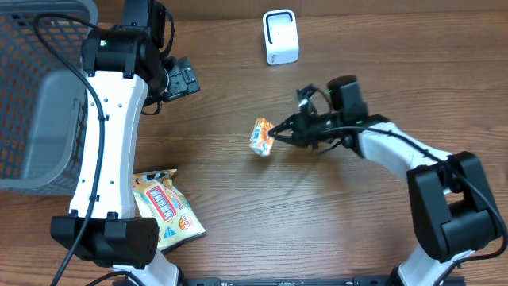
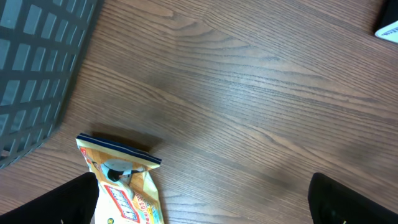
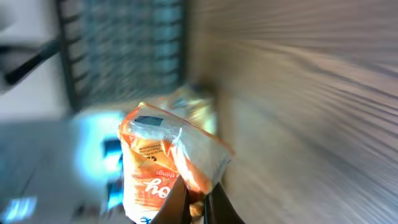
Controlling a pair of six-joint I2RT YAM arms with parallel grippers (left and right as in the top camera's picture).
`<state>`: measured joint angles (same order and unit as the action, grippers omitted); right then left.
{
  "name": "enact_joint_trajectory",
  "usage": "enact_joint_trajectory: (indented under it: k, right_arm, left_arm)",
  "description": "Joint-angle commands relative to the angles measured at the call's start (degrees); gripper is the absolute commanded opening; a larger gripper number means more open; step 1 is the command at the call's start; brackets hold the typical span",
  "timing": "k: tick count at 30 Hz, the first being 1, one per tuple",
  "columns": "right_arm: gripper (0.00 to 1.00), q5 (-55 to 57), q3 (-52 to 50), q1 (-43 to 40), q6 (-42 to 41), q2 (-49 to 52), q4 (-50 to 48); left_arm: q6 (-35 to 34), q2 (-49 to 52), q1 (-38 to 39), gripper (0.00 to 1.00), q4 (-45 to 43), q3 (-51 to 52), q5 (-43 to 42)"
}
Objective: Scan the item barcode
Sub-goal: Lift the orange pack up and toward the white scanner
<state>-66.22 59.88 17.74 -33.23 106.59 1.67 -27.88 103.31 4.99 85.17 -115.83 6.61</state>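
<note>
A small orange-and-white snack packet (image 1: 261, 137) hangs just above the table centre, pinched at one edge by my right gripper (image 1: 276, 133), which is shut on it. In the blurred right wrist view the packet (image 3: 155, 165) stands above the closed fingertips (image 3: 198, 205). The white barcode scanner (image 1: 280, 36) stands at the back, apart from the packet. My left gripper (image 1: 182, 79) hovers at the back left, open and holding nothing. In the left wrist view its dark fingers (image 2: 65, 202) stand wide apart over the wood.
A grey mesh basket (image 1: 36, 103) fills the left side. A yellow snack bag (image 1: 163, 205) lies flat near the front left, also under the left wrist view's lower edge (image 2: 121, 190). The scanner's corner (image 2: 388, 28) shows at top right there.
</note>
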Motion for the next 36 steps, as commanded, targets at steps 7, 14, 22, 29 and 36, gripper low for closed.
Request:
enact_joint_trajectory:
  k: [7, 14, 22, 29, 36]
  right_arm:
    - [0.04, -23.7, -0.1, -2.1, 3.0, 0.0, -13.4]
    - [0.04, -22.8, -0.1, -2.1, -6.0, 0.0, -21.2]
    - [0.04, -12.7, -0.1, -2.1, -12.7, 0.0, -21.8]
    - [0.04, 6.6, 1.2, -1.7, -15.8, -0.1, -11.0]
    - [0.04, 50.7, 17.2, -0.3, 4.7, -0.1, 35.1]
  left_arm:
    - [0.7, 0.6, -0.1, 1.0, -0.4, 0.2, -0.2]
    - [0.7, 0.6, -0.1, 1.0, -0.6, 0.2, -0.2]
    - [0.7, 0.6, -0.1, 1.0, -0.6, 0.2, -0.2]
    - [0.7, 0.6, -0.1, 0.99, -0.6, 0.2, -0.2]
    - [0.7, 0.6, 0.0, 1.0, -0.6, 0.2, -0.2]
